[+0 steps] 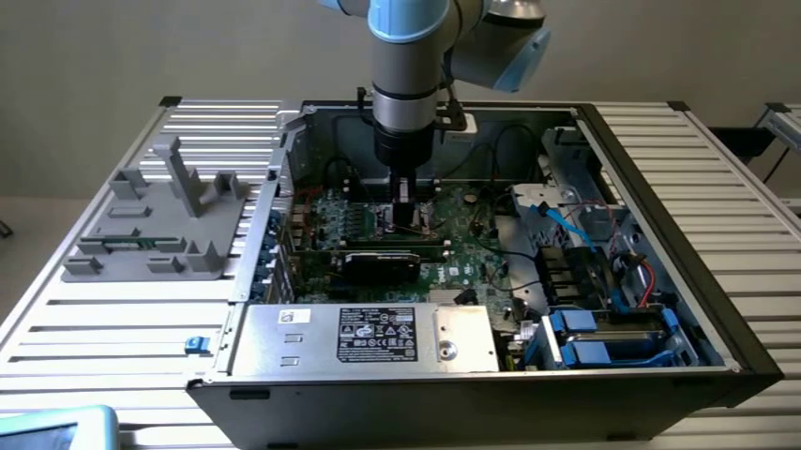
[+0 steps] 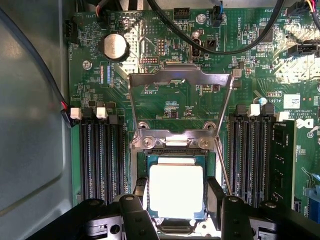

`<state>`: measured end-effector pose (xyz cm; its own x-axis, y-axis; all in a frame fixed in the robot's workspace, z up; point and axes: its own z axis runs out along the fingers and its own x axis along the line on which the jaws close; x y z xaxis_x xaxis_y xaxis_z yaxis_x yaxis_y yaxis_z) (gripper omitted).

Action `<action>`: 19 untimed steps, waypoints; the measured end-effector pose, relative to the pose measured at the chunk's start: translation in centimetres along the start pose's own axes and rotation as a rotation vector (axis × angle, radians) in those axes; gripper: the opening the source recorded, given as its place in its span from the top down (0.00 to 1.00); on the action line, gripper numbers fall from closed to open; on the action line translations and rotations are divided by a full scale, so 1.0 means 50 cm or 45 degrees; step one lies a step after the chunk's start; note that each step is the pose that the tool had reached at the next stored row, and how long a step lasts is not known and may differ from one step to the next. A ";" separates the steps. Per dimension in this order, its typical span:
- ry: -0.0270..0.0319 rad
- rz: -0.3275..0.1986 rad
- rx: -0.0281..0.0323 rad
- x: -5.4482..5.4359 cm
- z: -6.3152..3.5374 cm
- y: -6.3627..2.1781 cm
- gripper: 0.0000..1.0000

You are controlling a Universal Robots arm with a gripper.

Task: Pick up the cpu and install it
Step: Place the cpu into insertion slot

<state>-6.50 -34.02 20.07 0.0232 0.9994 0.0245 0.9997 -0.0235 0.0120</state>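
The tool (image 2: 176, 200) is pinching the cpu (image 2: 176, 192). One finger (image 2: 140, 192) sits tight against one edge of the chip and its partner against the opposite edge. The silver lid faces up.

The cpu is directly over the socket (image 2: 175, 151), level, and low enough that I cannot tell whether it is seated or a hair above. The socket's metal frame (image 2: 180, 75) is swung up and back, clear of the chip. The thin lever (image 2: 223, 167) stands just beside the socket. Memory slots (image 2: 102, 155) flank the socket on both sides.

In the exterior view the tool (image 1: 407, 220) reaches straight down into the open case (image 1: 651, 187), with the black card (image 1: 394, 262) just beside the socket. The case sits on the slatted counter (image 1: 126, 319).

I judge the cpu to be light and rigid, so it needs little force. The metal lid is smooth and probably slippery. The thin tan rim is the weak part, and the socket contacts under it would bend easily.

The edge grip looks like the right hold: two opposite sides, low on the rim, and nothing on the underside. The chip should go in flat. A tilt or a sideways drag over the socket is the main risk.
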 end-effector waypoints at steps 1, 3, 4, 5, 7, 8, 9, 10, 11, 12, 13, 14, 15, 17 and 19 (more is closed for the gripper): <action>0.0001 0.000 0.0002 0.000 0.000 0.000 0.45; 0.0004 0.000 0.0006 0.000 0.001 0.000 0.45; 0.0004 0.000 0.0012 0.000 0.002 0.000 0.45; 0.0002 0.000 0.0016 0.000 0.002 0.000 0.45; -0.0001 0.000 0.0027 0.000 0.002 0.000 0.45; 0.0000 0.000 0.0030 0.000 0.003 0.000 0.45; 0.0001 0.000 0.0031 0.000 0.003 0.000 0.45; 0.0002 0.000 0.0031 0.000 0.004 0.000 0.45; -0.0001 0.000 0.0033 0.000 0.004 0.000 0.45; 0.0001 0.000 0.0031 0.000 0.004 0.000 0.45; 0.0001 0.000 0.0032 0.000 0.004 0.000 0.45; 0.0002 0.000 0.0032 0.000 0.004 0.001 0.45; 0.0002 0.000 0.0032 0.000 0.004 0.001 0.45; 0.0002 0.000 0.0031 0.000 0.004 0.001 0.45; 0.0001 -0.001 0.0033 -0.002 0.004 0.001 0.45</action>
<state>-6.43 -34.10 19.86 0.0221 0.9995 0.0245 0.9997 -0.0223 0.0095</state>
